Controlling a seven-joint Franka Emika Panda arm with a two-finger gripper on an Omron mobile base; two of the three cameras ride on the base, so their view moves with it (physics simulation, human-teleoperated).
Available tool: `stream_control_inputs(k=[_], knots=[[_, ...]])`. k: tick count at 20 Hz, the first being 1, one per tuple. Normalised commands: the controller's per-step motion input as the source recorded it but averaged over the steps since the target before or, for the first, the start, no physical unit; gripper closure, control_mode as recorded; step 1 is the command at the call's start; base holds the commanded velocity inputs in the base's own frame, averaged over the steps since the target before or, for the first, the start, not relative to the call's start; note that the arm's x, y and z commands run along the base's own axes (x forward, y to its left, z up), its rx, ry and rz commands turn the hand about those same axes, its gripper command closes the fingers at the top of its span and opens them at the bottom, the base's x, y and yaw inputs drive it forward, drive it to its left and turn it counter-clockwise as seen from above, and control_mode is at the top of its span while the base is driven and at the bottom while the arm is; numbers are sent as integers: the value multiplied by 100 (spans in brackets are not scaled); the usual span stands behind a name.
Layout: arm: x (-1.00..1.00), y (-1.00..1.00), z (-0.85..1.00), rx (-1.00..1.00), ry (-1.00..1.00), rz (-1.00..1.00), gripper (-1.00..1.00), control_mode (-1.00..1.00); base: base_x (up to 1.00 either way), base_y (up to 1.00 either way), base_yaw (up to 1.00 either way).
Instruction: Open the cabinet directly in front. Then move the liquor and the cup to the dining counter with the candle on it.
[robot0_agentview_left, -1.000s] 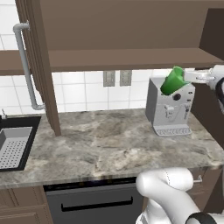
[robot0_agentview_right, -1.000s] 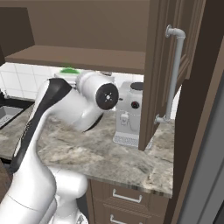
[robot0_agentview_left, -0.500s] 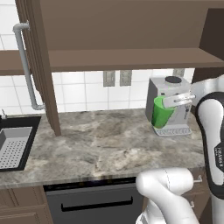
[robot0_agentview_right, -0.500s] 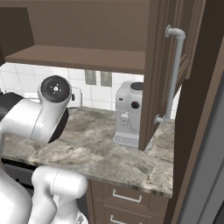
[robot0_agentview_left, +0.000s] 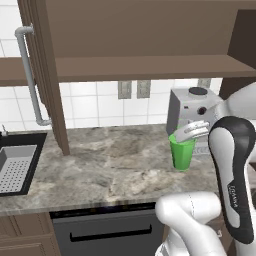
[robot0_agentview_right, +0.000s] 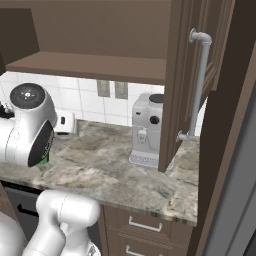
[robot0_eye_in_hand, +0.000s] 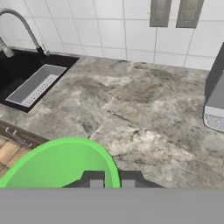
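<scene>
Jaws: the gripper (robot0_agentview_left: 186, 134) has its jaws clamped on the rim wall of the green cup (robot0_agentview_left: 182, 154), one dark tip inside the rim and one outside, as the hand view shows (robot0_eye_in_hand: 111, 180).
Cup from the jaws: the cup (robot0_eye_in_hand: 61, 164) hangs directly below the jaws, mouth up and long axis upright, its rim level with the fingertips.
Cup and the table: it is held high in the air near me, well out from the marbled table (robot0_agentview_left: 115, 165) and the grey coffee machine (robot0_agentview_left: 192, 115); its base is clear of the stone.
Arm pose: the forearm (robot0_agentview_left: 234, 175) rises steeply from the lower right of the left base view, bends at a dark joint, and the hand reaches sideways toward the sink (robot0_agentview_left: 15, 167) side to hold the cup.
Cabinet: the dark wooden cabinet (robot0_agentview_left: 150, 40) stands open above the jaws, its door (robot0_agentview_right: 192, 85) with a silver bar handle (robot0_agentview_right: 200, 85) swung out; its shelf (robot0_agentview_left: 150, 67) looks bare.
Key relation for the next move: the dining counter with the candle lies somewhere away from this table, so I judge the cup must be carried upright while the base drives off.
Risk: a one-sided rim grip could let the cup tilt.
</scene>
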Motion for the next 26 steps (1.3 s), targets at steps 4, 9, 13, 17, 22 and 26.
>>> stream_control_inputs(k=[4, 9, 13, 17, 22, 26], knots=[[-2, 3, -13, -5, 0, -20, 100, -100, 0, 0, 0], [-5, 0, -2, 0, -15, -25, 100, -100, 0, 0, 0], [0, 0, 0, 0, -5, -6, 100, -100, 0, 0, 0], [-22, 0, 0, 0, -21, 0, 100, -100, 0, 0, 0], [-40, 0, 3, 0, -34, 0, 100, -100, 0, 0, 0], [-7, 0, 0, 0, 0, 0, 100, 100, -11, 0, 0]])
